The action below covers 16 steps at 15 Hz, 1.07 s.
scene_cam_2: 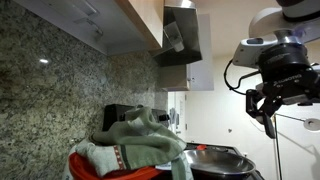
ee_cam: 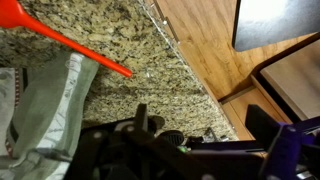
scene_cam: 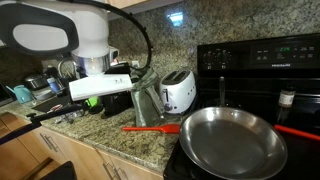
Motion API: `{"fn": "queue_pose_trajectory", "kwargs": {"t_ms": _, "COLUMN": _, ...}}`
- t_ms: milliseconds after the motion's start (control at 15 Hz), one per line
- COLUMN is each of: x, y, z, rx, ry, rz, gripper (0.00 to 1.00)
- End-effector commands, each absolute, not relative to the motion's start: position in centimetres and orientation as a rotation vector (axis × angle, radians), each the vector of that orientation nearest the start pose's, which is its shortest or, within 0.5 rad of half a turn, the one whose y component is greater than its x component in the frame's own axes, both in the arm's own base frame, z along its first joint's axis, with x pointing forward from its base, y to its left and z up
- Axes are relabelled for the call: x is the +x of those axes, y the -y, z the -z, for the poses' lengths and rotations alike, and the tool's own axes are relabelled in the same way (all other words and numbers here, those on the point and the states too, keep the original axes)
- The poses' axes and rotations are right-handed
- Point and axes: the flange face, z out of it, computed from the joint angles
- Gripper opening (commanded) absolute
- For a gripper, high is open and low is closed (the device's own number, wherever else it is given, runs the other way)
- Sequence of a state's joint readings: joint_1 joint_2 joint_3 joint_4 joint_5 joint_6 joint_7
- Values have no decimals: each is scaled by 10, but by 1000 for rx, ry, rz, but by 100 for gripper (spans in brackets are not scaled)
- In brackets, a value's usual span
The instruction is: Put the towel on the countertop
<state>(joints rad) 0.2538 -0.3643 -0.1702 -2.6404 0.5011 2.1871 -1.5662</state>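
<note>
**While the Gripper Hangs Clear, Towel Seating on the Bench Is Unconfirmed**

Where an exterior view begins at far left, the towel [scene_cam_2: 130, 140] sits in a loose heap on top of a red object [scene_cam_2: 85, 168], close to the camera. At the left edge of the wrist view, a pale fold of cloth lies directly against the granite bench [ee_cam: 160, 40], just beside a red handle [ee_cam: 70, 45]. At the centre of the exterior view, a frying pan [scene_cam_2: 215, 160] is clear of the cloth. At far right, the gripper [scene_cam_2: 266, 108] hangs in the air, well apart from the towel, with its fingers spread and nothing between them.

Status assessment: the towel is free of the gripper and at least part of it rests on the bench, so the placement step appears largely done.

Outstanding: how much of the heap is borne by the red object rather than the bench cannot be determined. If that counts as off the bench, a re-grasp and shift would be required. Otherwise only the arm's retreat is left.
</note>
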Motion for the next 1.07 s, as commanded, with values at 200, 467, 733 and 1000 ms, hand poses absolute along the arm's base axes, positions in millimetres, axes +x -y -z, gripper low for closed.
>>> {"fn": "queue_pose_trajectory", "kwargs": {"t_ms": 200, "x": 377, "y": -61, "z": -349, "rx": -1946, "ry": 1523, "rz": 188, "gripper": 100}}
{"fn": "queue_pose_trajectory", "kwargs": {"t_ms": 467, "x": 373, "y": -64, "z": -341, "rx": -1828, "ry": 1334, "rz": 194, "gripper": 100}}
{"fn": "queue_pose_trajectory", "kwargs": {"t_ms": 733, "x": 383, "y": -55, "z": -328, "rx": -1832, "ry": 1270, "rz": 474, "gripper": 100}}
{"fn": "queue_pose_trajectory", "kwargs": {"t_ms": 1000, "x": 396, "y": -47, "z": -313, "rx": -1842, "ry": 1330, "rz": 752, "gripper": 100}}
